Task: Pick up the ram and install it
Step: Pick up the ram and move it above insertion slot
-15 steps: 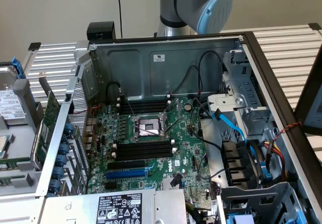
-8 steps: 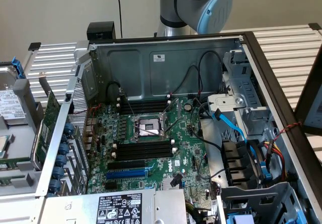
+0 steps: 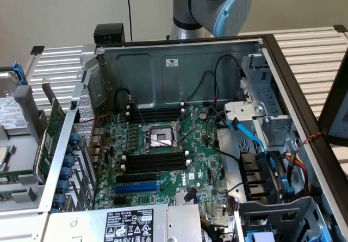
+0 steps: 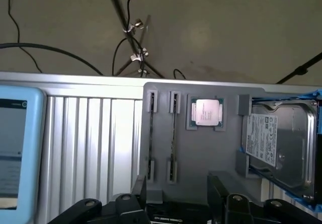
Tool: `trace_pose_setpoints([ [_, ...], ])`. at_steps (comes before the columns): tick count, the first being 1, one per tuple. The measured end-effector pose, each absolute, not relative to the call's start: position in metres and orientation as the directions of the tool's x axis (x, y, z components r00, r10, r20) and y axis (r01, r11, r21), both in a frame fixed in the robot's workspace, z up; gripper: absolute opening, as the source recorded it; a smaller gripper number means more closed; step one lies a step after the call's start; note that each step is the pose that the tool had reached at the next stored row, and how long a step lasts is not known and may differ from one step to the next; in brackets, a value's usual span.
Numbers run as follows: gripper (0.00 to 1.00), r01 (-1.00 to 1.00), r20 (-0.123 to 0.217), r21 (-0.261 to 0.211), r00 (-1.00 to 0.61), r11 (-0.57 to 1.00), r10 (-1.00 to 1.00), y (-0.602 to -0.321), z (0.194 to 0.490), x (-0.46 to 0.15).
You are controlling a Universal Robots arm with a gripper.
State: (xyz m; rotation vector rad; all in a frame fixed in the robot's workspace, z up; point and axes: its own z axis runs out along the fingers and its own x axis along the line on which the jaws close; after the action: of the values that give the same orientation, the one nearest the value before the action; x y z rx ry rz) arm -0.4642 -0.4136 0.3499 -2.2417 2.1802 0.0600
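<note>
- The end effector (image 4: 178,196) is released: its two dark fingers (image 4: 140,191) stand spread with nothing between them, hovering over a grey holder (image 4: 201,153) on the slatted surface (image 4: 90,133).
- The ram (image 4: 173,133) seems to be the thin strip standing on edge between the holder's clips, just beyond the fingertips. Seen edge-on it is hard to make out, and the fingers are not touching it.
- In the same holder a processor chip (image 4: 206,112) lies flat in its pocket beside the ram's cradle, and a hard drive (image 4: 276,138) sits past that.
- So the pick-up is not yet done; I judge the arm to be lined up above the ram, before any grasp.
- Farther off, in the exterior view, the open computer case (image 3: 179,62) shows the motherboard (image 3: 201,144). Its black memory slots (image 3: 155,160) all look empty, with no green stick seated in any.
- Both the grasp and the seating into a slot remain.
</note>
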Motion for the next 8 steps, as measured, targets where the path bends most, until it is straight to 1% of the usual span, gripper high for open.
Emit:
trace_pose_setpoints([
  [5, 0.60, -0.999, -0.037, 0.017, 0.027, -0.028, -0.999, -0.418, 0.341, -0.464],
  [6, 0.58, -0.999, -0.037, 0.017, 0.027, -0.028, -0.999, -0.419, 0.339, -0.464],
  [7, 0.58, -0.999, -0.037, 0.017, 0.027, -0.028, -0.999, -0.420, 0.337, -0.464],
  [8, 0.51, -0.999, -0.037, 0.017, 0.027, -0.028, -0.999, -0.421, 0.335, -0.464],
])
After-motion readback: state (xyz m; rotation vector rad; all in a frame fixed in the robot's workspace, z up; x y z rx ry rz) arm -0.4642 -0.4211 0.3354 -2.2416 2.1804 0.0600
